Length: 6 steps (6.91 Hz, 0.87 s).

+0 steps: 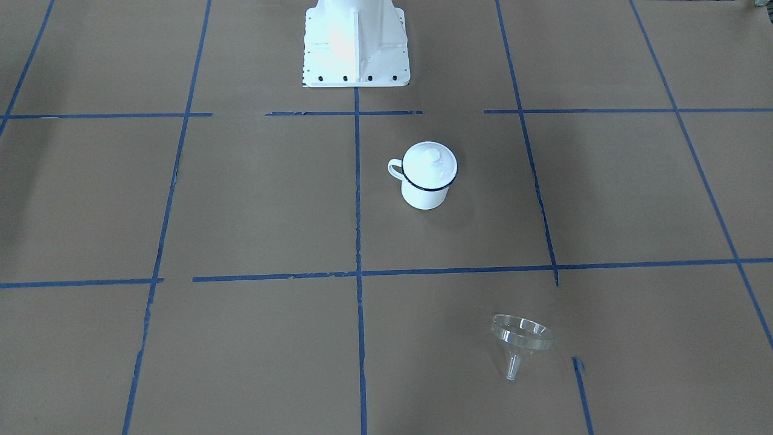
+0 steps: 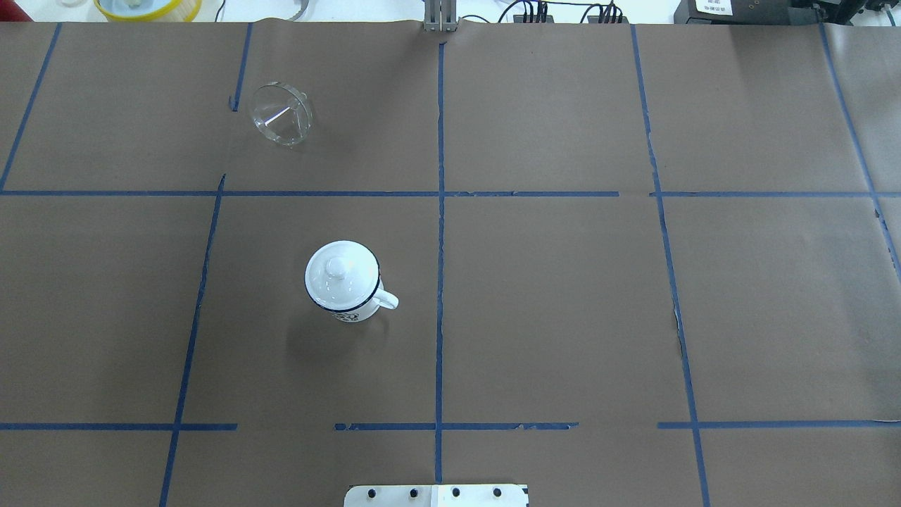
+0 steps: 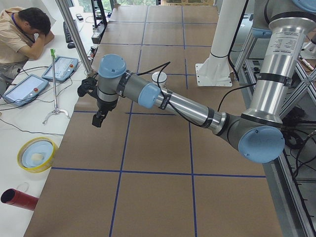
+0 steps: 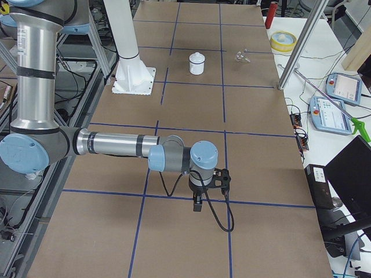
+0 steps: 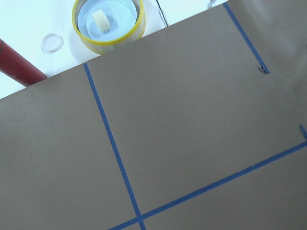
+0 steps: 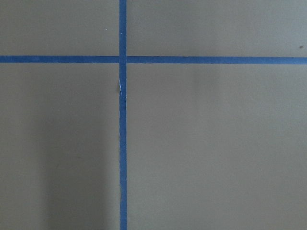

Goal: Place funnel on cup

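The cup [image 1: 424,194] is a white enamel mug with a dark blue rim, standing upright near the table's middle. A white knobbed lid [image 1: 430,162] sits on top of it. The clear funnel [image 1: 520,338] lies tipped on its side, apart from the cup; it also shows in the overhead view [image 2: 283,114]. My left gripper [image 3: 98,118] hangs above the table's left end, away from both things. My right gripper [image 4: 197,204] hangs above the table's right end. Each shows only in a side view, and is open.
The white stand stands behind the cup. A yellow-rimmed bowl [image 5: 108,21] and a red tube [image 5: 19,67] lie off the paper on the operators' side, near the table's left end. A metal post [image 4: 301,46] and an operator [image 3: 24,34] are at the operators' side.
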{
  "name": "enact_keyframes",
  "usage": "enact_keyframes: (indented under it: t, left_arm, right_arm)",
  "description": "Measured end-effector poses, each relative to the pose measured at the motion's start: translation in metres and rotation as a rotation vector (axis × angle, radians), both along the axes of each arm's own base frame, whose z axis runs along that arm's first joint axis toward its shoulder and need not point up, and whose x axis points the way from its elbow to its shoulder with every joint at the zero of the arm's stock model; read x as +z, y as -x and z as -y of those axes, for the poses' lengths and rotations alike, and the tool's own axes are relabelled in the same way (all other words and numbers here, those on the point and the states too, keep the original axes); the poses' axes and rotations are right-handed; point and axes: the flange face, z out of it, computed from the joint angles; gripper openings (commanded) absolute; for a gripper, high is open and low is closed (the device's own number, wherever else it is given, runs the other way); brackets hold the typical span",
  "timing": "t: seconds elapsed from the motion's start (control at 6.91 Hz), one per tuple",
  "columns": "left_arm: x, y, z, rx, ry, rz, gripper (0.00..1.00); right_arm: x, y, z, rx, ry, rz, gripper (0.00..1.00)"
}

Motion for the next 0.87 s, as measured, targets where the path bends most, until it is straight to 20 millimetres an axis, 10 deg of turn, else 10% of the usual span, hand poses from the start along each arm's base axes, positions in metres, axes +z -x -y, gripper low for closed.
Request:
enact_keyframes:
  t: [0.29,0.87]
  left_arm:
    - [-0.038,-0.079,-0.005,0.016,0.057,-0.143,1.0]
    - [-0.156,-0.35,-0.061,-0.032,0.448,-0.302,1.0]
  right_arm:
    - [0.0,0.0,0.0,0.0,0.0,0.0,1.0]
    - [0.0,0.0,0.0,0.0,0.0,0.0,1.0]
